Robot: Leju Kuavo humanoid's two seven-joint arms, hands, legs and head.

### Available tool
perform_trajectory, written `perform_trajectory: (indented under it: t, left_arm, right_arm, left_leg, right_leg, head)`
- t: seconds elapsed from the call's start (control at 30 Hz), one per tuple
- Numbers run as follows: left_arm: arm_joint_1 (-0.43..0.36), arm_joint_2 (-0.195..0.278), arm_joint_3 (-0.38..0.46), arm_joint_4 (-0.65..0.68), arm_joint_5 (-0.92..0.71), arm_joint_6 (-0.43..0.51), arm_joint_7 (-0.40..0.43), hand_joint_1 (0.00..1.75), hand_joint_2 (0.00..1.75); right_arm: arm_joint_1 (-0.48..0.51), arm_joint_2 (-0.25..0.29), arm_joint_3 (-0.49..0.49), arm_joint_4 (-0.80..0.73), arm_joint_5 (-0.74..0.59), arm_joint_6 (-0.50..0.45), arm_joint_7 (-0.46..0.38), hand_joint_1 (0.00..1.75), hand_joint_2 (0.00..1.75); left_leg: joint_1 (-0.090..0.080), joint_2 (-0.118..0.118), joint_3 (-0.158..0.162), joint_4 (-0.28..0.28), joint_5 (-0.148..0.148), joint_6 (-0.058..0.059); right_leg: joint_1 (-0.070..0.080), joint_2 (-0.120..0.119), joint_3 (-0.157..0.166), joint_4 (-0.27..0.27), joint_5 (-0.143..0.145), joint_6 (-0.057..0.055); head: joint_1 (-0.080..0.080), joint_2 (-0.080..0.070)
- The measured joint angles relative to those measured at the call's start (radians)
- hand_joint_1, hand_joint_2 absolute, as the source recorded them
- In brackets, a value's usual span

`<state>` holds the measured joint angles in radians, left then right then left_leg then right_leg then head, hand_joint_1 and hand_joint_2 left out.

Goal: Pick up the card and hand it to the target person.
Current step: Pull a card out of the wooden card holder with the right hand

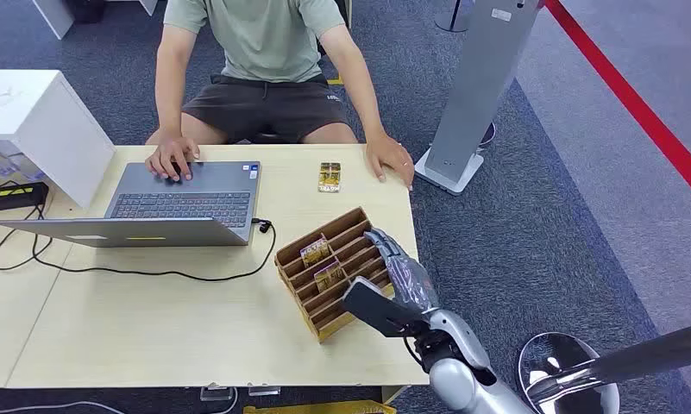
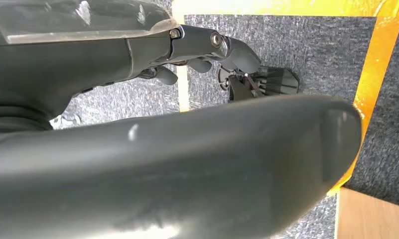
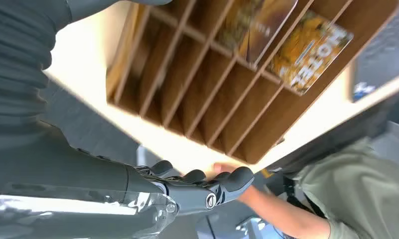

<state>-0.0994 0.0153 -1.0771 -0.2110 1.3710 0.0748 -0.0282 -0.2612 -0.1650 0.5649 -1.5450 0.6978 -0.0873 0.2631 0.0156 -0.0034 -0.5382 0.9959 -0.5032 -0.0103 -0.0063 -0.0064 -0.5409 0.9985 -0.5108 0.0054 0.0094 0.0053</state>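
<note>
right hand [image 1: 402, 267] empty, fingers loosely apart, beside the card rack [image 1: 335, 269] at the table's right edge [image 1: 412, 259]

The right arm [image 1: 462, 362] rises from the lower right, silver at the forearm, its wrist bent so that the right hand [image 1: 399, 274] reaches forward and to the left. Its dark fingers [image 1: 386, 246] lie stretched out, close together and only slightly curved, holding nothing. In the left wrist view, the left hand [image 2: 202, 47] hangs low, its fingers [image 2: 237, 50] loosely curled with nothing in them.
</note>
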Motion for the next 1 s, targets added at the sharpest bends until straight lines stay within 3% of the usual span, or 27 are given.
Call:
perform_trajectory:
  t: [0.17, 0.27, 0.37, 0.63, 1.0]
  left_arm:
    - [-0.004, 0.000, -0.001, 0.000, -0.013, -0.008, 0.000, 0.00, 0.00]
    - [-0.005, -0.003, -0.001, 0.000, -0.009, -0.004, 0.000, 0.00, 0.00]
    - [-0.006, -0.009, -0.001, 0.000, 0.011, 0.014, 0.006, 0.00, 0.00]
    - [-0.004, -0.022, 0.000, 0.000, 0.048, 0.056, 0.048, 0.00, 0.00]
    - [-0.002, -0.019, 0.000, 0.000, 0.039, 0.012, 0.007, 0.00, 0.00]
  right_arm:
    - [-0.159, 0.013, 0.056, 0.006, 0.073, 0.124, 0.128, 0.03, 1.75]
    - [-0.242, 0.030, 0.114, 0.028, 0.199, 0.184, 0.221, 0.21, 1.75]
    - [-0.292, 0.052, 0.176, 0.063, 0.296, 0.230, 0.264, 0.33, 1.75]
    - [-0.316, 0.097, 0.294, 0.122, 0.358, 0.268, 0.300, 0.60, 1.75]
    - [-0.303, 0.081, 0.333, 0.074, 0.347, 0.285, 0.364, 0.59, 1.75]
  left_leg:
    - [0.000, 0.000, 0.000, 0.000, 0.001, 0.000]
    - [0.000, 0.000, 0.000, 0.000, 0.001, 0.000]
    - [0.000, 0.000, -0.001, 0.000, 0.001, 0.000]
    - [0.000, 0.000, -0.003, 0.000, 0.001, 0.000]
    - [0.000, 0.000, -0.003, 0.000, 0.001, 0.000]
  right_leg:
    - [0.000, 0.000, -0.001, 0.001, 0.000, 0.000]
    - [0.000, 0.000, -0.001, 0.001, 0.000, 0.000]
    - [0.000, 0.000, -0.002, 0.001, 0.000, -0.001]
    - [0.000, 0.000, -0.004, 0.001, 0.000, 0.000]
    - [0.000, 0.000, -0.005, 0.001, 0.000, 0.000]
  head:
    - [-0.002, 0.000]
    - [-0.003, 0.000]
    - [-0.003, 0.000]
    - [-0.002, 0.000]
    - [-0.003, 0.000]
